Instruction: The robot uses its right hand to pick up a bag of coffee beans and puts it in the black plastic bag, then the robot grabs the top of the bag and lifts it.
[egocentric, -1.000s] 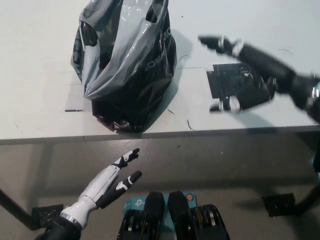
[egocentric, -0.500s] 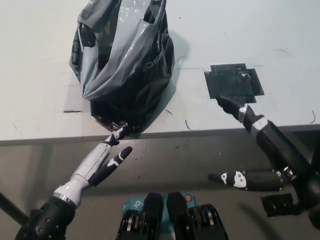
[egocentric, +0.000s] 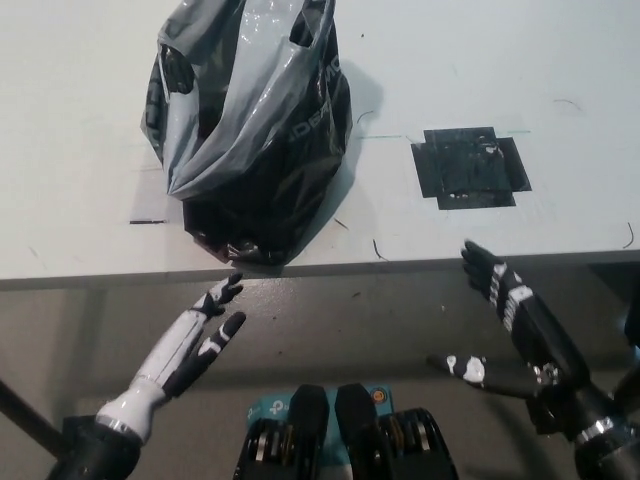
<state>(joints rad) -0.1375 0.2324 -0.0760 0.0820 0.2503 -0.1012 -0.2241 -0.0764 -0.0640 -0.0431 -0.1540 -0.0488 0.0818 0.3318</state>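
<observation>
A black plastic bag (egocentric: 250, 140) is seen standing on the white table (egocentric: 480, 60), near its front edge, with its top bunched and its handles up. The coffee beans cannot be seen. A black square patch (egocentric: 470, 168) is stuck to the table on the right. Both hands are held below the table edge, empty, fingers spread: the white left hand (egocentric: 200, 335) and the black right hand (egocentric: 505, 310).

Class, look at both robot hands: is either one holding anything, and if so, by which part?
Nothing is held. The left robot hand and the right robot hand are both open below the table edge, apart from the black plastic bag.
</observation>
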